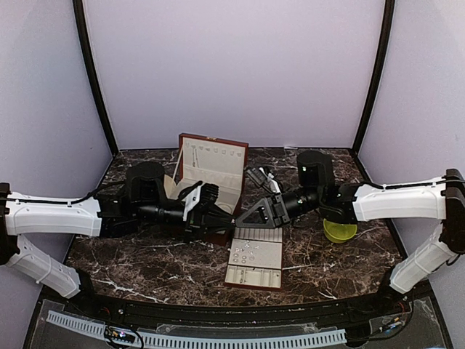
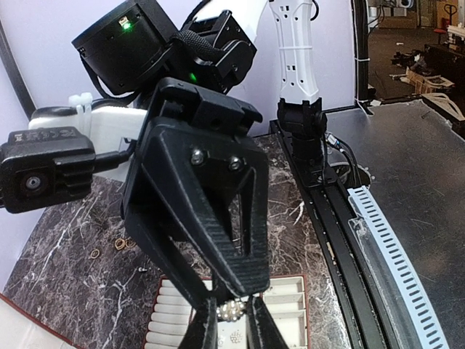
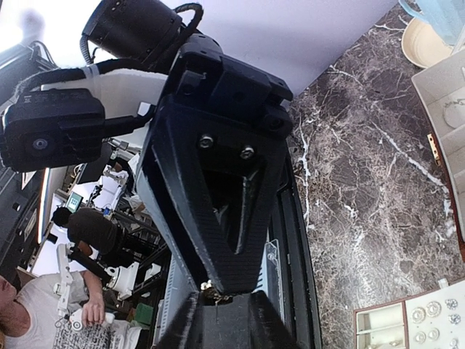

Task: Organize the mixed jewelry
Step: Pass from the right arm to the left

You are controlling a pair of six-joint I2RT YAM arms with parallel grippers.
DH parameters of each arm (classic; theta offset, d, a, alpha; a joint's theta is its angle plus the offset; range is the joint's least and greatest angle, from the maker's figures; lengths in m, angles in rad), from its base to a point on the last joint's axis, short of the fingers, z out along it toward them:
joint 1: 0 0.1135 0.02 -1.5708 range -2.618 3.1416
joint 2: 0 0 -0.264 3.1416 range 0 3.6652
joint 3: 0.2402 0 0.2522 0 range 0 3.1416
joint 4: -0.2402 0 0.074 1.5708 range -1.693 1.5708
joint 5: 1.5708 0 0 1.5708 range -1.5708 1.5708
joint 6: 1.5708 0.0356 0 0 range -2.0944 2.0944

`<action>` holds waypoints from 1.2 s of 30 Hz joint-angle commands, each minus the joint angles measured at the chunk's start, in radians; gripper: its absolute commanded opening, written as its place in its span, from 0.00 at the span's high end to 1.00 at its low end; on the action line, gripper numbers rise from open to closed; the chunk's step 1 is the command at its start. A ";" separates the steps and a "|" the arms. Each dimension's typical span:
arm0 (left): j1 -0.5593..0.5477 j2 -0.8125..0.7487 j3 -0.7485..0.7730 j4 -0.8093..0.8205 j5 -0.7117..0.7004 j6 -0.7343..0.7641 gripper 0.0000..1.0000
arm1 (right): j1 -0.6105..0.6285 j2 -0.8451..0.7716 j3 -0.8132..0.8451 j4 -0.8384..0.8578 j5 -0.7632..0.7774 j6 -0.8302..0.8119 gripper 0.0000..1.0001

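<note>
A small pearl-cluster stud [image 2: 231, 311] of the mixed jewelry is pinched between my left gripper's [image 2: 232, 321] fingers, above the flat cream tray [image 2: 287, 307]. My right gripper [image 2: 243, 289] reaches in from the opposite side, its tips touching the stud from above; its jaws stand a little apart. In the right wrist view the stud [image 3: 209, 289] is a speck where my right gripper [image 3: 216, 311] meets the left one. From above, the left gripper [image 1: 221, 218] and right gripper [image 1: 243, 217] meet just behind the tray [image 1: 265, 275], where more studs [image 1: 247, 251] lie.
The reddish-brown box [image 1: 211, 163] stands open behind the grippers. A yellow-green cup [image 1: 340, 231] sits under the right arm. A few small gold rings [image 2: 120, 243] lie loose on the marble right of the tray. The table's front rail [image 2: 341, 240] runs close by.
</note>
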 commanded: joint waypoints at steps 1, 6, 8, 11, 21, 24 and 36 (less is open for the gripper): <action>-0.007 0.004 -0.021 0.061 -0.019 -0.048 0.86 | -0.007 -0.024 -0.043 0.115 0.047 0.014 0.66; -0.007 0.010 -0.028 0.054 -0.042 -0.092 0.86 | -0.046 -0.045 -0.085 0.152 0.062 0.016 0.54; -0.007 0.015 -0.033 0.044 -0.053 -0.115 0.86 | -0.072 -0.064 -0.110 0.172 0.074 0.016 0.50; -0.007 0.015 -0.041 0.027 -0.079 -0.153 0.86 | -0.114 -0.104 -0.148 0.205 0.096 0.024 0.47; -0.007 -0.001 -0.037 -0.145 -0.129 -0.302 0.86 | -0.214 -0.228 -0.234 0.177 0.205 -0.030 0.46; -0.007 -0.001 -0.022 -0.214 -0.120 -0.349 0.86 | -0.216 -0.250 -0.241 0.133 0.264 -0.070 0.46; -0.034 0.168 0.203 -0.560 -0.080 -0.424 0.86 | -0.217 -0.336 -0.316 0.113 0.351 -0.123 0.46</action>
